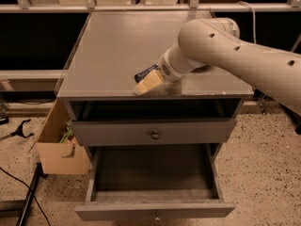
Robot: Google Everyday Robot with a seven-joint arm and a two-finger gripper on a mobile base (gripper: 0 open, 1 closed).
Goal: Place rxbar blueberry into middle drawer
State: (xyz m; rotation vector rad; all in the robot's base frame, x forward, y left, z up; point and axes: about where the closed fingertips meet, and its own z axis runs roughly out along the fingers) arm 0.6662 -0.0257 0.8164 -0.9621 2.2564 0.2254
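While the cream-coloured arm (235, 55) reaches in from the right across the grey cabinet (113, 46), its pincer (146, 83) sits low over the front edge of the cabinet top, a little left of centre. The rxbar blueberry (145, 73), a dark blue wrapper, shows right against the pincer on its far side, at the level of the top. I cannot tell whether the pincer is clenched on the bar or released.

Below, the upper drawer front (117, 133) with its round metal knob (154, 135) is pushed in. The middle drawer (155, 211) beneath it is pulled well out, its dark tray showing nothing inside. A cardboard box (59, 149) stands on the speckled floor (263, 164) just beside the cabinet's left flank, with a black cable (19, 182) lying near it.
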